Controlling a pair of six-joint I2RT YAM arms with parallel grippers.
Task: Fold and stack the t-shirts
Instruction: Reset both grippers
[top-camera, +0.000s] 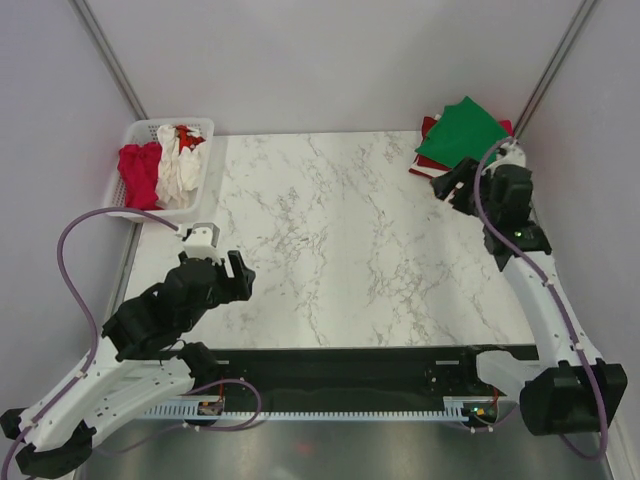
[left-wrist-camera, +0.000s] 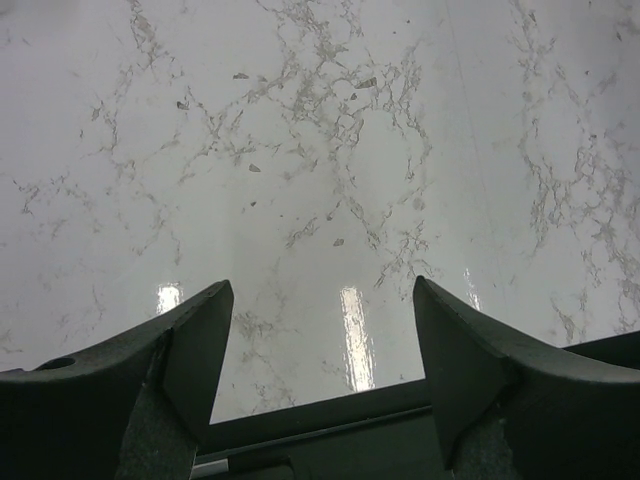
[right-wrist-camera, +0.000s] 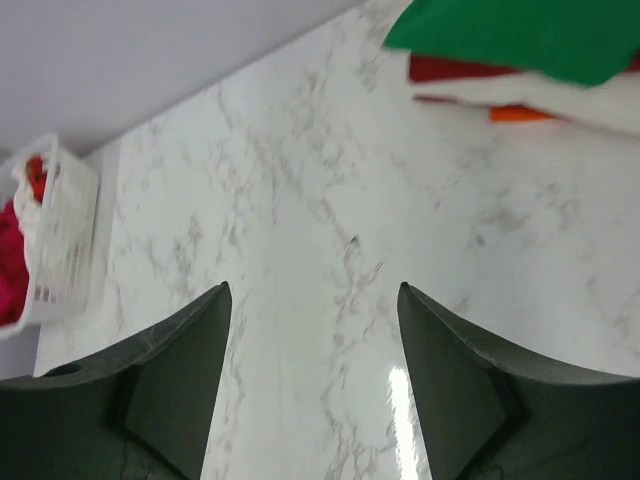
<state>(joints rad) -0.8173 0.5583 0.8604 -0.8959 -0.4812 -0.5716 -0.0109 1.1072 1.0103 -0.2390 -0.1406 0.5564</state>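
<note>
L gripper (left-wrist-camera: 320, 290): fingers wide apart, nothing held; over bare marble table (top-camera: 350, 250), near-left.
R gripper (right-wrist-camera: 312, 290): fingers wide apart, nothing held; near stack, not touching.
Green t-shirt (top-camera: 462, 130): folded, top of stack, far-right table corner.
Under green: dark red t-shirt (right-wrist-camera: 450, 68), white t-shirt (right-wrist-camera: 585, 105), orange t-shirt (right-wrist-camera: 520, 114); edges only.
Basket (top-camera: 211, 160): far-left corner; holds magenta t-shirt (top-camera: 138, 172), white cloth (top-camera: 180, 168), red cloth (top-camera: 189, 135), crumpled.

The overhead camera looked down over the whole marble bench (top-camera: 340, 230) from above its near edge. Each wrist camera peered low and close between its own jaws; the right one shared the white basket (right-wrist-camera: 65, 250), frame left, with the overhead.
</note>
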